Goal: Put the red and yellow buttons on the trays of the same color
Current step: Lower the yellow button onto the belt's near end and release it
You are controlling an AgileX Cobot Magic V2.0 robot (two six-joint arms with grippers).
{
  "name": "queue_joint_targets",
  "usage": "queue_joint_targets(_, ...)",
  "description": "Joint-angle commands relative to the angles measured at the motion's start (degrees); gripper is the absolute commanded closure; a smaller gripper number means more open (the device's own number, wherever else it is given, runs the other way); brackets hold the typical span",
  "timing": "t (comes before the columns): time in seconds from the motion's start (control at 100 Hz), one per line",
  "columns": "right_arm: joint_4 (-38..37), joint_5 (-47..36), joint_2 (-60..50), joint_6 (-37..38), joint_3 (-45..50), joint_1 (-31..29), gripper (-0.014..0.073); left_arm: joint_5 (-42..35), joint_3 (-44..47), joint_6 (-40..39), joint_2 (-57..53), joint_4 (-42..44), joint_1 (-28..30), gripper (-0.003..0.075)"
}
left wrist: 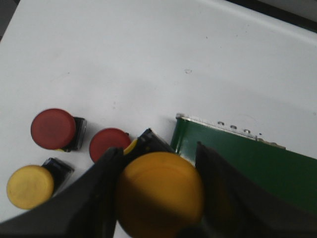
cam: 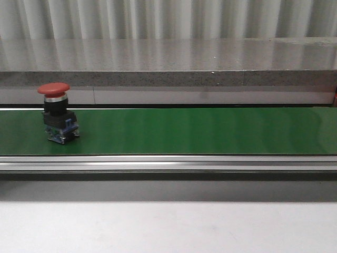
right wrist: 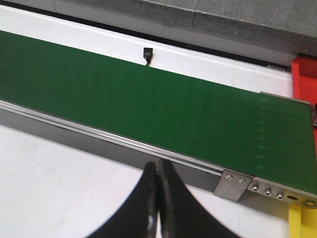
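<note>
A red button [cam: 57, 113] stands upright on the green belt [cam: 200, 132] at its left end. My left gripper [left wrist: 159, 163] is shut on a yellow button [left wrist: 161, 193], held above the white table beside the belt's end [left wrist: 237, 158]. Below it on the table lie two red buttons [left wrist: 53, 129] [left wrist: 108, 144] and another yellow button [left wrist: 29, 186]. My right gripper [right wrist: 158, 168] is shut with nothing in it, over the white table just in front of the belt [right wrist: 148, 99]. A red tray's corner [right wrist: 304, 77] and a yellow tray's edge [right wrist: 301, 223] show past the belt's end.
A grey stone ledge [cam: 168, 60] runs behind the belt. The belt has a metal side rail [cam: 168, 162] along its front and a bracket with screws [right wrist: 233, 184] at its end. A small black sensor [right wrist: 147, 53] sits behind the belt.
</note>
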Motion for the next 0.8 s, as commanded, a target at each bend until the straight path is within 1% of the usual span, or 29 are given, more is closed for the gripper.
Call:
queue_joint_targets(0.0, 0.26, -3.63, 0.52, -0.38, -1.31, -0.2, 0.0654, -3.92, 2.11, 0.22, -5.24, -1.76, -0.17, 0.0573)
queue_joint_targets(0.18, 0.26, -3.63, 0.52, -0.38, -1.31, -0.2, 0.0654, -5.12, 7.95, 0.22, -6.71, -2.51, -0.31, 0.0573)
queue_joint_targets(0.34, 0.26, -3.63, 0.52, -0.38, -1.31, -0.2, 0.0654, -7.63, 11.35, 0.22, -6.71, -3.06, -2.88, 0.0573)
queue_joint_targets(0.46, 0.26, -3.63, 0.52, -0.38, -1.31, -0.2, 0.0654, -10.15, 13.01, 0.22, -6.59, -3.06, -5.23, 0.0573)
queue_joint_targets(0.63, 0.26, -3.63, 0.52, -0.38, -1.31, -0.2, 0.0654, -10.41, 13.26, 0.22, -5.92, -3.06, -6.45, 0.0568)
queue_joint_targets(0.68, 0.26, -3.63, 0.52, -0.38, -1.31, -0.2, 0.0654, -10.3, 13.26, 0.22, -5.7, -3.06, -6.45, 0.0542)
queue_joint_targets(0.73, 0.26, -3.63, 0.52, -0.38, -1.31, -0.2, 0.0654, -10.17, 13.26, 0.22, -5.7, -3.06, -6.45, 0.0478)
queue_joint_targets(0.79, 0.26, -3.63, 0.52, -0.38, -1.31, -0.2, 0.0654, -9.91, 13.26, 0.49, -5.7, -3.06, -6.45, 0.0351)
